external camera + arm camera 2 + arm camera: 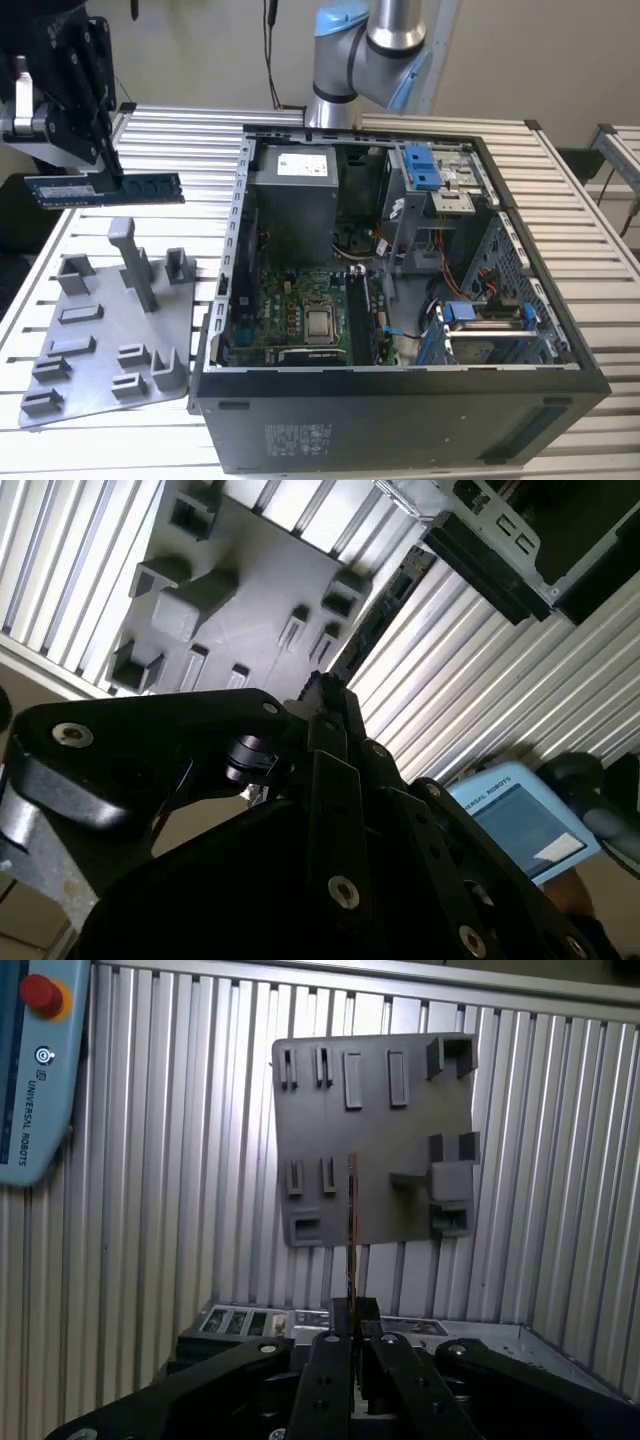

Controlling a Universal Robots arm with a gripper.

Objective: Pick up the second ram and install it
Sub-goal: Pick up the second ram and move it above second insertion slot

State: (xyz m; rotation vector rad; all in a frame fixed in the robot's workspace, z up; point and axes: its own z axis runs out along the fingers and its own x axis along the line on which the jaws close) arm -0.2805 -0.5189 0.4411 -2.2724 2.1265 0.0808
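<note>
Where the pincer hangs above the table at the exterior view's left, we see its fingers pinching the second ram. The ram is held clear in the air and lies roughly level. Below it we find the grey fixture plate with its slots and posts. Just beside that plate stands the open computer case, its motherboard exposed. In the first wrist view we look along the second ram edge-on, a thin line rising from between the fingers, with the plate beyond it.
</note>
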